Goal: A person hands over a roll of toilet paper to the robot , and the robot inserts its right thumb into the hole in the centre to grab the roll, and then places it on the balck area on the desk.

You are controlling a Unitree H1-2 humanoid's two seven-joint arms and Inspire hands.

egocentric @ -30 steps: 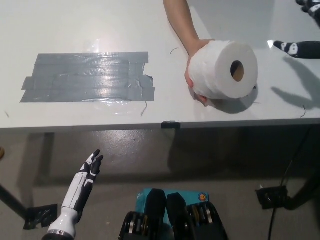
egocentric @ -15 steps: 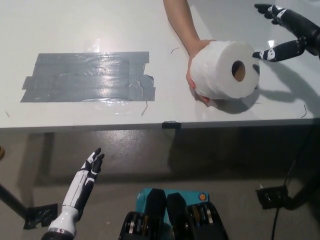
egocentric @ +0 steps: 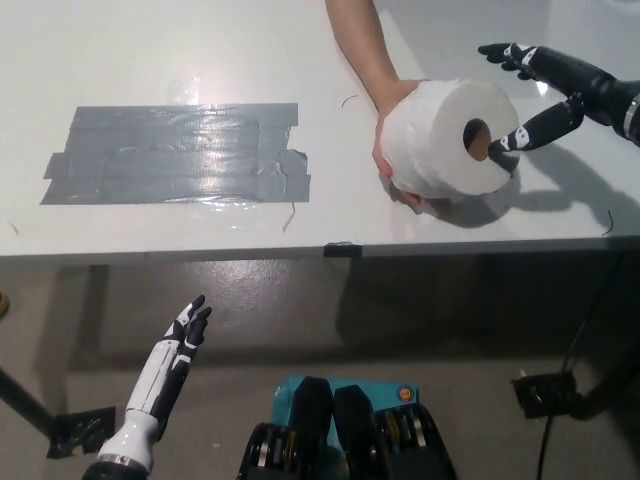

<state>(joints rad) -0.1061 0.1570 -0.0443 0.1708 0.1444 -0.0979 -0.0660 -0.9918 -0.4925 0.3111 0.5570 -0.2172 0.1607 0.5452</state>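
A person's hand point(egocentric: 383, 110) holds a white toilet paper roll point(egocentric: 437, 135) just above the desk, its brown core hole point(egocentric: 477, 140) facing right. My black right hand point(egocentric: 545, 88) is open beside the roll, thumb tip at the hole's rim and the other fingers spread above the roll's top edge. The dark taped area point(egocentric: 175, 152) lies on the desk at the left. My white left hand point(egocentric: 178, 345) hangs open below the desk edge at the lower left.
The white desk point(egocentric: 150, 50) fills the upper half, and its front edge runs across the middle. A person's forearm point(egocentric: 358, 35) reaches in from the top. A black box with a cable point(egocentric: 545, 393) sits on the floor at the lower right.
My right hand has moved left from the picture's right edge toward the roll, and its thumb now reaches the core hole. The roll and the left hand have barely moved.
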